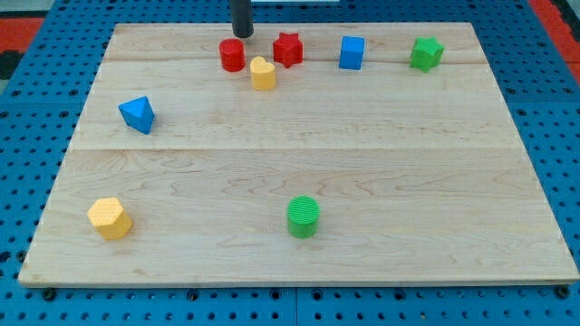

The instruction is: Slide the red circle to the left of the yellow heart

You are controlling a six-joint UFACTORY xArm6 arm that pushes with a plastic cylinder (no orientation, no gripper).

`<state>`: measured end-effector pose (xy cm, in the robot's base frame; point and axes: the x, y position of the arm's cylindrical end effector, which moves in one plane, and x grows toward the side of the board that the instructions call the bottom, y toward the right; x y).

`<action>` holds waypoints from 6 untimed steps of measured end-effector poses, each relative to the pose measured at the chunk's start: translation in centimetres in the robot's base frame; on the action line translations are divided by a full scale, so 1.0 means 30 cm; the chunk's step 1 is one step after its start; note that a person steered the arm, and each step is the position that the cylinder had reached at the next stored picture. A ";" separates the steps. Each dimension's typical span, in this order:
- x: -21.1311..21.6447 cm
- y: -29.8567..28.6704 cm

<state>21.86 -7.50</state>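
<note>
The red circle [232, 55] is a short red cylinder near the view's top, left of centre. The yellow heart [263, 73] lies just to its right and slightly lower, almost touching it. My tip [243, 35] is at the end of the dark rod, just above and slightly right of the red circle, close to its top edge. The rod comes down from the view's top edge.
A red star [288, 49] sits right of the yellow heart. A blue cube [352, 52] and a green star [426, 53] lie farther right. A blue triangle [137, 114] is at the left, a yellow hexagon [110, 218] at the bottom left, a green circle [304, 216] at the bottom centre.
</note>
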 end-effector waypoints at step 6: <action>0.172 -0.026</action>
